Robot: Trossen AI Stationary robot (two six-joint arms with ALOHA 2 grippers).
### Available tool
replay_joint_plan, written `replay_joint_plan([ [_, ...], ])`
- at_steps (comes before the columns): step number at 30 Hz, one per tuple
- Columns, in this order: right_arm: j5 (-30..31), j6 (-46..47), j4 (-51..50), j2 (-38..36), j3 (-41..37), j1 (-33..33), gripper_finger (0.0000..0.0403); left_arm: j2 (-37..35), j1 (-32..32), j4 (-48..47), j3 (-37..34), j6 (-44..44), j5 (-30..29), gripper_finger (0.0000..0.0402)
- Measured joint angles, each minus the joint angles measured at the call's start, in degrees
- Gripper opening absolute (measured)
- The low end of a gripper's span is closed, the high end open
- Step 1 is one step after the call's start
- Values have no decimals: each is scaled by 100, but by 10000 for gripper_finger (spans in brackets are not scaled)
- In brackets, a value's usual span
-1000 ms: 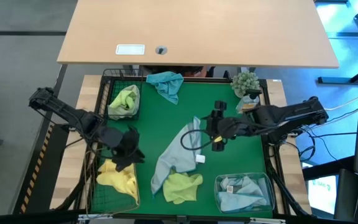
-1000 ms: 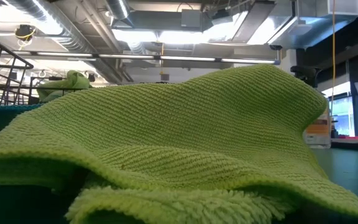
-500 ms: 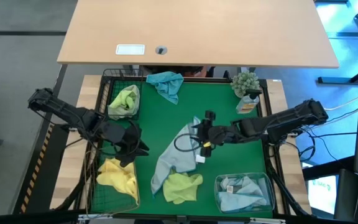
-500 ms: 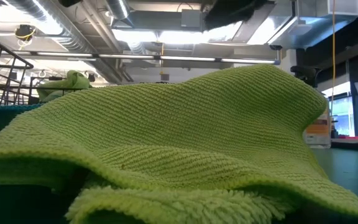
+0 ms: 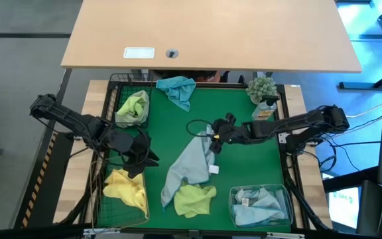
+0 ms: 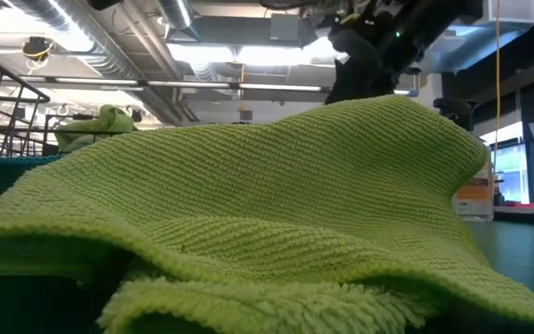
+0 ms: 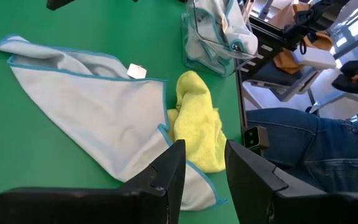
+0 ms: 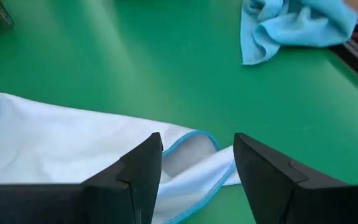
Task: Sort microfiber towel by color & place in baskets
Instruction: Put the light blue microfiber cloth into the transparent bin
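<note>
- Pale blue towel (image 5: 190, 162) lies spread mid-counter on the green mat (image 5: 244, 169); its upper corner is right under the right pincer (image 5: 215, 135).
- Right pincer: jaws half open, empty, corner edge showing between them in its wrist view.
- Left pincer (image 5: 140, 156): parted, narrower, holding nothing, hovering beside the tan wire basket (image 5: 102, 202) with yellow towel (image 5: 125, 186).
- Towel looks soft, light and floppy; it will likely drape and drag. Best pinched at the hemmed corner.
- Lime towel (image 5: 193, 198) touches its lower end and may get dragged along.
- Clear tub (image 5: 232, 194) already holds pale blue cloth.
- Black basket (image 5: 111, 99) holds a green towel (image 5: 132, 107); a teal towel (image 5: 178, 89) lies at the far edge; potted plant (image 5: 262, 88) in the far right corner.
</note>
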Motion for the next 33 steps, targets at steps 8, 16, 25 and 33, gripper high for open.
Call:
replay_joint_plan([
  [8, -171, 155, 434, 7, -241, -27, 199, 0, 0, 0, 0, 0, 0, 106],
  [16, -490, 534, 783, 697, -241, -29, 199, 0, 0, 0, 2, -2, 0, 106],
  [25, -612, 534, 986, 1642, -241, -83, 199, 0, 0, -1, 2, -2, 0, 106],
  [33, -572, 534, 1515, 2312, -215, -75, 199, 0, 0, 0, 2, -2, 0, 106],
])
